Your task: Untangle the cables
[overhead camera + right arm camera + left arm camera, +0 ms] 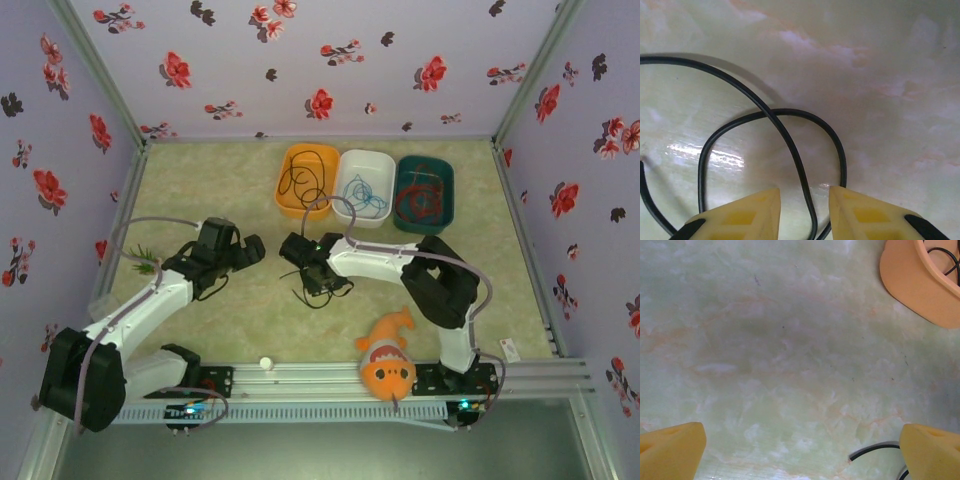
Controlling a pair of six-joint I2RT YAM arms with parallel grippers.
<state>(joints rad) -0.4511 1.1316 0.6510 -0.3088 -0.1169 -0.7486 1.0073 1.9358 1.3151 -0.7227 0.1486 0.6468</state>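
Observation:
A black cable (790, 145) lies in loose crossing loops on the table, and one strand runs between the yellow fingers (745, 215) of my right gripper (804, 191). The jaws stand a little apart on either side of it, not pressing it. From above, this gripper (318, 275) is low over the cable (318, 295) at mid-table. My left gripper (802, 429) is wide open over bare table with nothing between its fingers; a black cable end (875, 449) lies by its right finger. Further cables are coiled in the trays: black (300, 178), blue (362, 190), red (420, 198).
Orange tray (290, 205), white tray (345, 160) and green tray (447, 180) stand in a row at the back. An orange fish toy (388, 362) lies near the right arm's base, and a green sprig (143, 262) at the left. Floral walls close in three sides.

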